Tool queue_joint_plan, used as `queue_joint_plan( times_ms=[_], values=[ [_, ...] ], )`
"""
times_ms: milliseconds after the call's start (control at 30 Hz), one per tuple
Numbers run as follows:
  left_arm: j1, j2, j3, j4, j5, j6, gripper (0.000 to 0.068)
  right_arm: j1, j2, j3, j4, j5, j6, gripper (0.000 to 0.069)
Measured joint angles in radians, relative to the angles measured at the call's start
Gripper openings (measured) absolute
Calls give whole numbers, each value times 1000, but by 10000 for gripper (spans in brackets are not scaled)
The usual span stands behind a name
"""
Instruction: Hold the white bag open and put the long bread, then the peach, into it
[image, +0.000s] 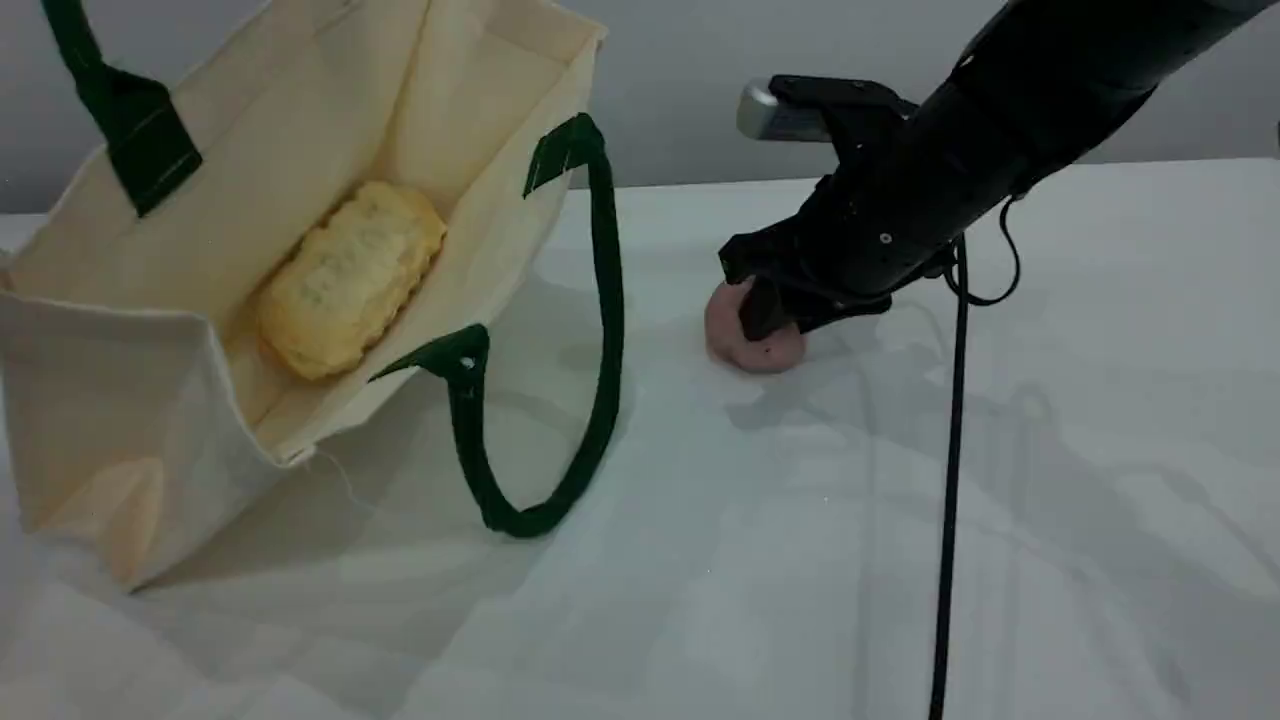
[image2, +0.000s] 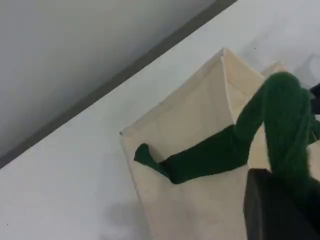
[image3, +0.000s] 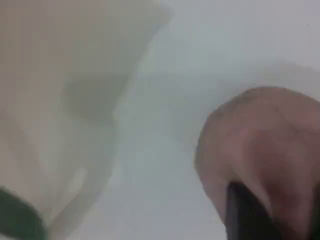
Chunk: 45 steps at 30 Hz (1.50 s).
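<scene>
The white bag (image: 130, 400) stands open at the left, its far green handle (image: 125, 110) pulled up out of the top of the scene view. In the left wrist view, my left gripper (image2: 287, 200) is shut on that green handle (image2: 210, 157) above the bag's rim (image2: 185, 120). The long bread (image: 350, 275) lies inside the bag on its bottom. On the table right of the bag sits the pink peach (image: 765, 350). My right gripper (image: 775, 310) is down over it with its fingers closed on its sides. The right wrist view shows a fingertip (image3: 250, 215) against the peach (image3: 265, 140).
The bag's near green handle (image: 605, 330) hangs loose down onto the white tablecloth between bag and peach. A black cable (image: 950, 450) drops from the right arm to the front edge. A grey wall runs behind the table.
</scene>
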Motion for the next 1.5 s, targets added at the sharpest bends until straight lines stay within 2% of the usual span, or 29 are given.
queue_joint_plan(
  times_ms=[100, 233, 533, 667, 867, 1100, 1300, 1500],
  values=[
    [0, 0, 0, 0, 0, 0, 89, -11, -41, 1, -27, 60, 32, 200],
    [0, 0, 0, 0, 0, 0, 89, -18, -120, 2, -133, 69, 120, 191],
    [0, 0, 0, -8, 0, 12, 89, -22, -277, 22, -548, 160, 495, 185],
    [0, 0, 0, -50, 0, 48, 89, -21, -362, 100, -652, 113, 579, 182],
    [-1, 0, 0, -110, 0, 78, 89, 3, -527, 259, -653, 35, 573, 182],
    [-62, 0, 0, -107, -1, 132, 89, 128, -692, 419, -641, -59, 570, 182],
    [-101, 0, 0, -101, 0, 132, 89, 291, -712, 429, -604, -76, 574, 182],
    [-101, 0, 0, -120, 0, 130, 89, 447, -705, 428, -599, -163, 573, 182]
  ],
)
